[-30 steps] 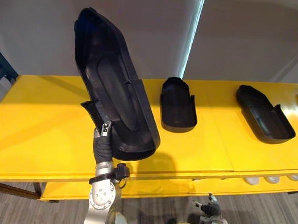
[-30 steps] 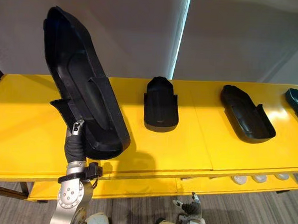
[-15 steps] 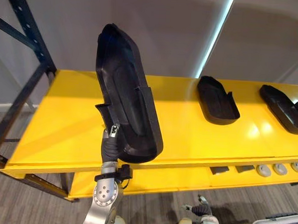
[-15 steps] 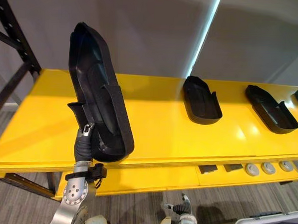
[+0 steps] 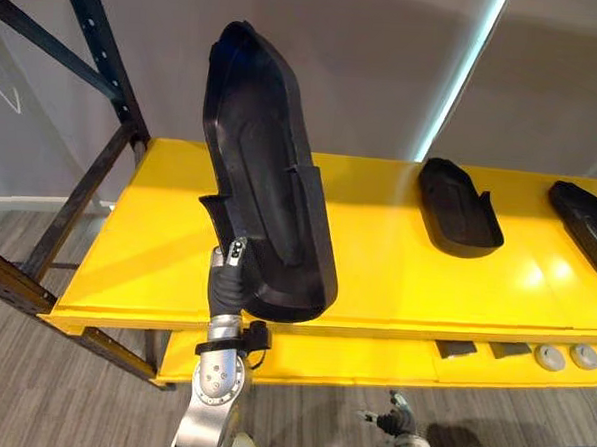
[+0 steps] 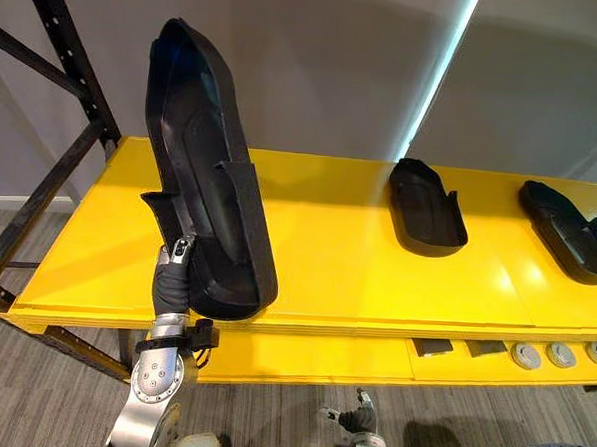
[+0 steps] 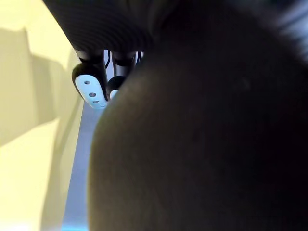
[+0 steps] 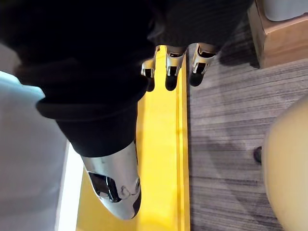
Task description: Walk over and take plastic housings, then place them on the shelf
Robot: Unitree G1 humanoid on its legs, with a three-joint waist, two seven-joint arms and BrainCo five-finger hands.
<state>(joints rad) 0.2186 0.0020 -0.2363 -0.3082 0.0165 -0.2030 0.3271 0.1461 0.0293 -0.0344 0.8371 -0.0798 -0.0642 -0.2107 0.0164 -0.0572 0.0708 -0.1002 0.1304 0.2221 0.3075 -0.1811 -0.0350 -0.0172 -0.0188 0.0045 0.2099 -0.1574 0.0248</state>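
My left hand is shut on the lower edge of a long black plastic housing, holding it upright with its hollow side toward me, over the front of the yellow shelf. In the left wrist view the housing looms dark beside a fingertip. Two more black housings lie flat on the shelf: one right of centre, another at the right edge. My right hand hangs low by the shelf's front edge, fingers relaxed and holding nothing.
A dark metal rack frame rises at the shelf's left end. Small grey and white parts sit on a lower yellow level at the right. A wooden box stands on the grey floor near my right hand.
The whole picture has shifted: the camera has moved left along the shelf, bringing the rack frame further into view. The housing stays upright in my left hand.
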